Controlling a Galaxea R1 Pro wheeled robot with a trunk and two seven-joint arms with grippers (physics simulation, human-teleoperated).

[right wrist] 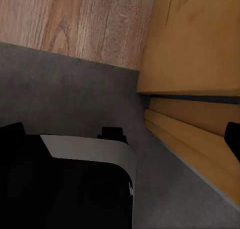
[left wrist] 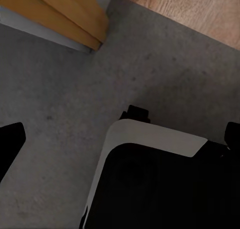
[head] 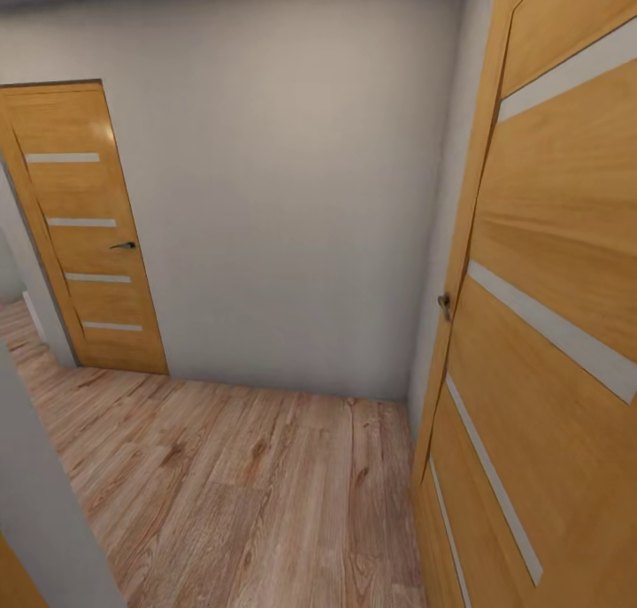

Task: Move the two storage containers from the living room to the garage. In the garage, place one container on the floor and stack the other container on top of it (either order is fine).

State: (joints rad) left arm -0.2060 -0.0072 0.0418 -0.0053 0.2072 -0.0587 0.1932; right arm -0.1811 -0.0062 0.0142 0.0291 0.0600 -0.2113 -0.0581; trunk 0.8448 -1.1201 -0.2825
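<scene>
- The mottled dark grey concrete floor (left wrist: 65,119) of the garage lies under the robot in both wrist views, and it meets the light wood plank floor (right wrist: 75,24) at a straight threshold line, so the base appears to sit right at a doorway between the two surfaces.
- No red-orange storage container can be picked out in these pictures, so where the two boxes are cannot be told from here.
- The robot's black-and-white base (left wrist: 150,179) takes up the near part of the left wrist view, and a dark fingertip (left wrist: 10,144) pokes in at the edge; another dark tip (right wrist: 232,139) shows in the right wrist view. Nothing sits between the fingers, but whether either claw is spread or pressed together cannot be told.
- Beside the base stands an orange-brown wooden door leaf with pale glazed strips (head: 548,325) — open, close on the robot's right, its small dark handle (head: 444,304) facing the hall.
- Ahead is a plain grey-white wall (head: 292,219), and further left a second, shut wooden door (head: 88,236) of the same make.
- As a judgement: the robot is in transit — carrying, setting down and stacking cannot be confirmed as done.
</scene>
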